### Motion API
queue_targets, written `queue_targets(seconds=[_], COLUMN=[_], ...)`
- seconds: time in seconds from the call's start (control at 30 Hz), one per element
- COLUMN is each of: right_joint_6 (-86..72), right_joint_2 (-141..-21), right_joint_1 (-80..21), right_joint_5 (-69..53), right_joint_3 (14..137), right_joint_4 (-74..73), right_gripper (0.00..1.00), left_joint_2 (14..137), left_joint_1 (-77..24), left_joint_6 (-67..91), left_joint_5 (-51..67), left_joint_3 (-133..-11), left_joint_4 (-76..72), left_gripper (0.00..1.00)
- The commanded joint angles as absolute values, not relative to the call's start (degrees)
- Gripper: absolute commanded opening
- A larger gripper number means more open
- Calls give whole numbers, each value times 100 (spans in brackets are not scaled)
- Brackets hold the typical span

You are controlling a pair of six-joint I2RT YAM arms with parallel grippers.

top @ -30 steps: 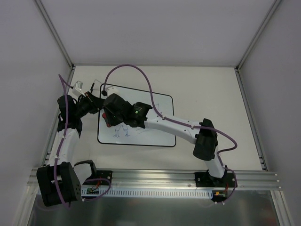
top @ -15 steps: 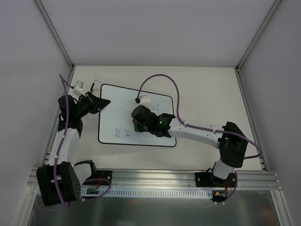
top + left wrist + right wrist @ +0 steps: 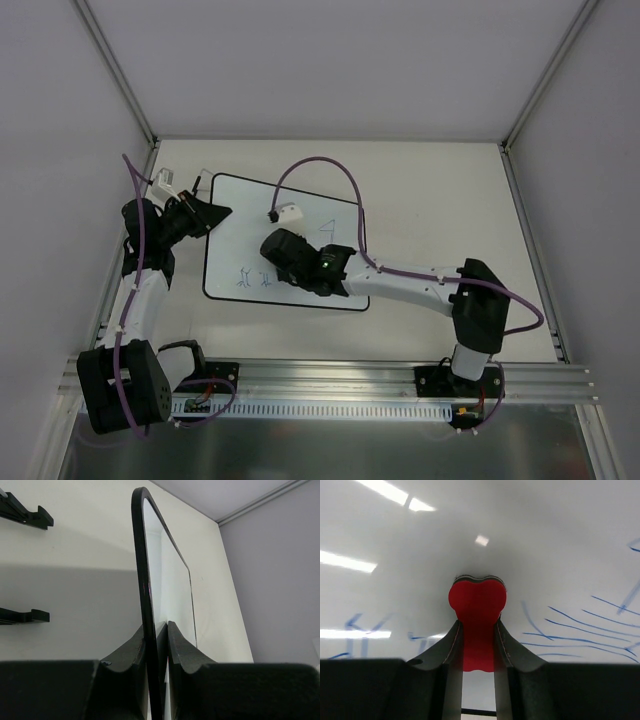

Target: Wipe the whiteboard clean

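Since half a second ago, the right arm's wrist has been carried leftward across the whiteboard [image 3: 238,212], and the board itself has been turned slightly, its near left corner now lying a little further left. The whiteboard is held tilted above the bench [image 3: 430,190], over the left half of it, just ahead of the two arms.

The left tool [image 3: 214,213] is closed on the board's far left corner. In the left wrist view the black border [image 3: 145,580] is seen edge-on, gripped between the two fingers of the left tool [image 3: 156,630], one on each face, with the light bench [image 3: 75,555] behind.

The right tool [image 3: 272,246] is held over the middle of the board and is largely hidden from above by its own wrist. In the right wrist view the right tool [image 3: 478,625] is seen nearly closed, clamped on a red eraser [image 3: 477,600] whose lobed far end stands out beyond the fingertips against the white surface [image 3: 545,555]. Whether the eraser presses on the board cannot be told for certain.

Blue marks [image 3: 250,280] are seen near the board's near left edge, and a small blue outline [image 3: 328,230] lies just right of the wrist. In the right wrist view, blue marks [image 3: 580,630] are seen on both sides of the fingers.
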State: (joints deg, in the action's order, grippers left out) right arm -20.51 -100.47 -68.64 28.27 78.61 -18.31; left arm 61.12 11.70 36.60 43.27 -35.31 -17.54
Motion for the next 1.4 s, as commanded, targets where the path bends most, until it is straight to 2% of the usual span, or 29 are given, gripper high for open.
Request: queue_targets(seconds=[0.0, 0.23, 0.4, 0.53, 0.93, 1.07, 1.23, 1.37], right_joint_6=[-1688, -1398, -1397, -1529, -2548, -2724, -2550, -2189], right_joint_2=[-10766, -11153, -11276, -11136, -9407, -9036, -9035, -9395], right_joint_1=[-7365, -7629, -7673, -7655, -7076, -6935, -6882, -6969], right_joint_5=[2031, 1513, 1468, 1809, 2996, 3251, 3279, 2901], right_joint_3=[8610, 9447, 9615, 9194, 6138, 5592, 5694, 6423], right_joint_4=[-1538, -1538, -1538, -1538, -1108, -1081, -985, -932], right_gripper=[0, 0, 0, 0, 0, 0, 0, 0], left_joint_2=[5950, 5897, 5906, 5933, 5977, 5977, 5959, 5941], left_joint_1=[1046, 1046, 1046, 1037, 1037, 1037, 1046, 1046], left_joint_6=[2927, 2979, 3023, 3041, 3067, 3076, 3111, 3129], left_joint_5=[4535, 4491, 4456, 4421, 4421, 4430, 4456, 4465], left_joint_3=[-3894, -3797, -3814, -3832, -3885, -3885, -3850, -3832], left_joint_4=[-2769, -2769, -2777, -2769, -2777, -2777, -2777, -2769], left_gripper=[0, 0, 0, 0, 0, 0, 0, 0])
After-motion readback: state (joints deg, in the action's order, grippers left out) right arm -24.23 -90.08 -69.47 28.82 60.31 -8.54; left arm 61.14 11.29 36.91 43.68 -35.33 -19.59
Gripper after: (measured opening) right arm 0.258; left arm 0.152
